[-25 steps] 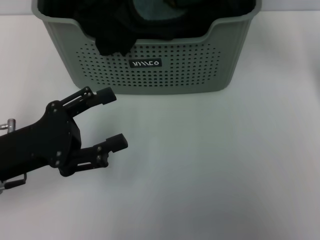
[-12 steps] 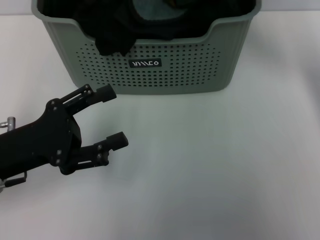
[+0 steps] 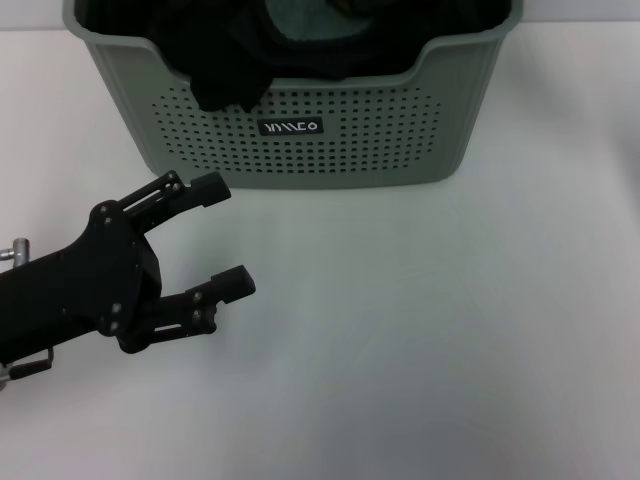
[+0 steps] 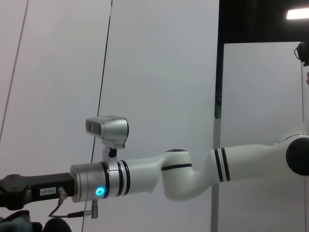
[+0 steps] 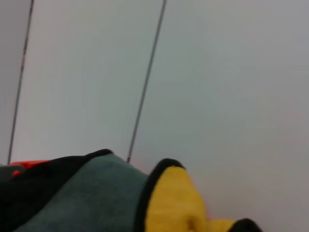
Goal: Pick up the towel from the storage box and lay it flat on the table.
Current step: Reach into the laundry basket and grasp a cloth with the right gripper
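Green towel [image 3: 300,25] lies in the box [image 3: 300,140] at twelve o'clock. Your left gripper [image 3: 228,236], jaws wide open and empty, has barely shifted over the desk [image 3: 450,330] at eight o'clock; pickup not begun.

I count one box [image 3: 300,120] on one counter [image 3: 450,330]. Inside the box I make out three cloths: one plain black cloth [image 3: 225,70] draped over the front rim, one teal cloth [image 3: 300,25] behind it, and one towel [image 5: 164,205] with a green face and a yellow face, which the right wrist view shows close up and which is only a sliver at the top edge of the head view. The box carries one logo plate [image 3: 291,127]. In the head view I see one end effector [image 3: 222,235], my left, with two fingers [image 3: 210,187].
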`<action>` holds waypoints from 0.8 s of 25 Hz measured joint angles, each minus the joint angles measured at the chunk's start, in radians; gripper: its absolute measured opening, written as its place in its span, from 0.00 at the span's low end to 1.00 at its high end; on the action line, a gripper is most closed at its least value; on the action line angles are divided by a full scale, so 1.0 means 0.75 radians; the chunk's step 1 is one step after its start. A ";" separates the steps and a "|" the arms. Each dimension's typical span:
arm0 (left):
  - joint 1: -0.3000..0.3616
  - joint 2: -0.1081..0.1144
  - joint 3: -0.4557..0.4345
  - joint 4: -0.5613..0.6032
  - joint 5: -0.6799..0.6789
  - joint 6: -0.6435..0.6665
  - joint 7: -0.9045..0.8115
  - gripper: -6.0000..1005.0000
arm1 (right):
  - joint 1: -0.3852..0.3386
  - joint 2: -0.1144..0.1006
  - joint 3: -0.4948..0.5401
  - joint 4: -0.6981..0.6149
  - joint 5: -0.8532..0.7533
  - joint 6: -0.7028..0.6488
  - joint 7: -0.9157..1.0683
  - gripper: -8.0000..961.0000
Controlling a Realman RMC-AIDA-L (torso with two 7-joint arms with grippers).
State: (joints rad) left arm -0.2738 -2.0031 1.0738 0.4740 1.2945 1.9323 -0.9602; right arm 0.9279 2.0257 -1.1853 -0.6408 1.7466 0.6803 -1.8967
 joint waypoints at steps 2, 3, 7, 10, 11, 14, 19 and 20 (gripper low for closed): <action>0.000 -0.002 0.000 0.000 0.000 0.002 0.000 0.88 | -0.011 -0.001 0.005 -0.010 0.010 -0.015 -0.008 0.16; 0.000 -0.002 0.000 0.000 0.000 0.002 0.000 0.88 | -0.015 -0.001 0.004 -0.015 0.010 -0.014 -0.010 0.12; 0.001 -0.004 0.000 0.000 0.000 0.002 0.004 0.88 | -0.021 -0.003 0.000 -0.027 0.010 0.012 -0.010 0.08; 0.003 -0.005 0.000 0.000 0.000 0.002 0.013 0.88 | -0.036 -0.007 0.002 -0.052 0.010 0.101 -0.009 0.05; 0.004 -0.005 0.000 0.000 -0.001 0.002 0.013 0.88 | -0.053 -0.008 0.003 -0.076 0.010 0.163 -0.009 0.04; 0.005 -0.005 0.000 0.000 -0.001 0.003 0.016 0.88 | -0.111 -0.008 0.003 -0.181 0.008 0.277 -0.005 0.03; 0.005 -0.005 0.000 0.000 -0.002 0.004 0.018 0.88 | -0.194 -0.015 0.000 -0.338 -0.004 0.326 0.119 0.08; 0.005 -0.004 0.000 0.000 -0.002 0.004 0.018 0.88 | -0.198 -0.019 0.002 -0.345 -0.012 0.317 0.146 0.09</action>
State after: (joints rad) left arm -0.2698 -2.0064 1.0736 0.4740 1.2930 1.9356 -0.9467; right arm 0.7795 2.0112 -1.1840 -0.8996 1.7376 0.9177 -1.7874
